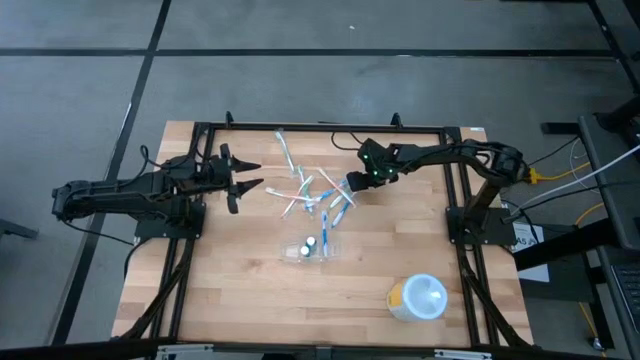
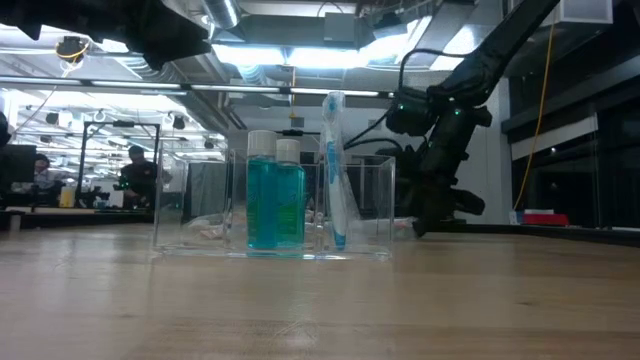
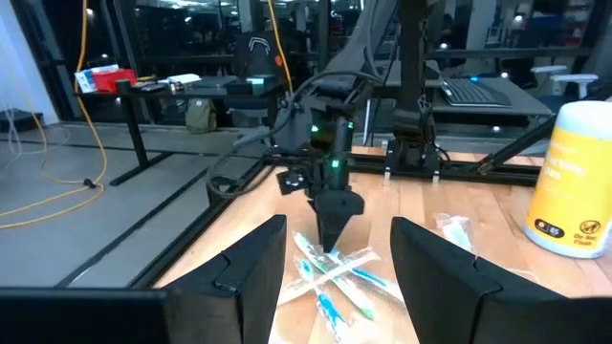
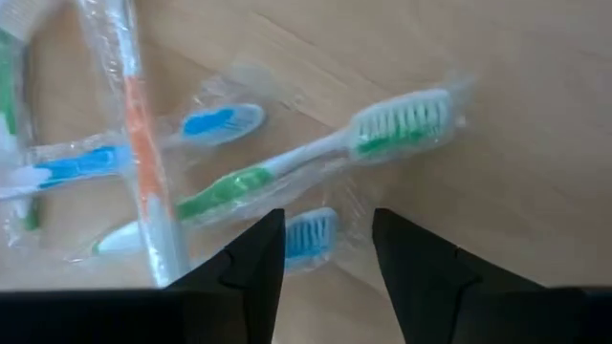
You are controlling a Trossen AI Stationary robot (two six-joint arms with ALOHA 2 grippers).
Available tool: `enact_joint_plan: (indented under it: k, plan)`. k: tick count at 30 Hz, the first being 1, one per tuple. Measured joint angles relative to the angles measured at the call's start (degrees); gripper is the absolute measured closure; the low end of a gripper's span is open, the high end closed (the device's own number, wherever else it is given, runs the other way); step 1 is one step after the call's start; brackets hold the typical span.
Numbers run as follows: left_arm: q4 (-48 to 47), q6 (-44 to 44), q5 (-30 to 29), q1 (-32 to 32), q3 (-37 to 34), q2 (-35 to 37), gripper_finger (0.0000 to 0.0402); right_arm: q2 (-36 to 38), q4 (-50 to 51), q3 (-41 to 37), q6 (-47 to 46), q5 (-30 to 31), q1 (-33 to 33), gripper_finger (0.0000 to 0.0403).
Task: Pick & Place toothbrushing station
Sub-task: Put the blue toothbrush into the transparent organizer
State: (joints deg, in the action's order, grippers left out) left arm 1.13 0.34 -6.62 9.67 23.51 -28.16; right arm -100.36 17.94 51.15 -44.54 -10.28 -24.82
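Note:
The toothbrushing station (image 1: 311,247) is a clear rectangular holder resting on its base mid-table. It holds two blue bottles (image 2: 275,195) and one upright wrapped toothbrush (image 2: 335,170). Several wrapped toothbrushes (image 1: 315,192) lie loose in a pile beyond it. My right gripper (image 1: 352,190) slants down over the pile's right side, open. Its fingers (image 4: 258,253) stand on either side of a blue brush head (image 4: 311,234), just past a green toothbrush (image 4: 316,158). My left gripper (image 1: 250,185) hovers level and open at the left, with nothing between its fingers (image 3: 253,268).
A round white and yellow container (image 1: 418,298) stands near the table's front right. A dark frame (image 1: 200,128) runs along the table's back and sides. Bare wood lies in front of the station and at the front left.

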Motion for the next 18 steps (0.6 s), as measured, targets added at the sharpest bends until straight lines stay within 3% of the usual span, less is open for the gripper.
enact_joint_plan:
  k: [8, 18]
  plan:
    - [0.4, 0.0, 0.3, 0.0, 0.0, 0.0, 0.0217, -0.8, -1.8, 0.0, 0.3, -0.3, 0.0, 0.0256]
    - [0.3, -0.2, 0.9, 0.0, 0.0, 0.0, 0.0217, -0.8, -4.5, -0.2, 3.0, -1.6, 1.8, 0.0394]
